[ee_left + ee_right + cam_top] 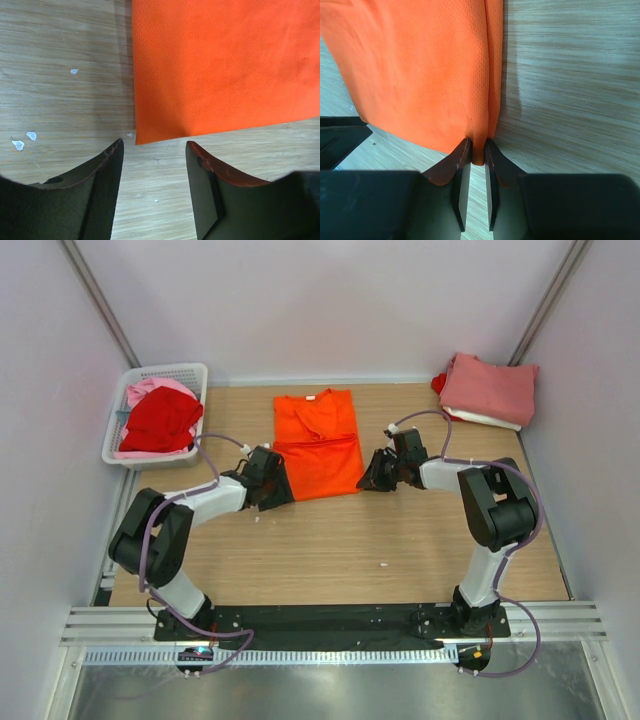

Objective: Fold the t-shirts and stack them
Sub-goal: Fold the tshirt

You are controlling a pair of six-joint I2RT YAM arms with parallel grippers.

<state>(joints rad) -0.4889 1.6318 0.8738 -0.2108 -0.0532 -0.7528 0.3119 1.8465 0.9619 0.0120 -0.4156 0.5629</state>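
Note:
The bright orange t-shirt [318, 443] lies flat on the table, sides folded in, neck toward the far side. My left gripper [277, 490] is open just short of its near left corner [145, 135], touching nothing. My right gripper [367, 478] is shut on the shirt's near right corner [479, 150], pinching the cloth edge between both fingers. A salmon-pink folded shirt [490, 388] tops a stack at the far right, with white cloth under it. A red shirt [160, 422] and a pale pink one [152, 389] lie in the basket.
The white mesh basket [190, 374] stands at the far left corner. Walls close in on three sides. Small white flecks [25, 140] dot the wood near my left gripper.

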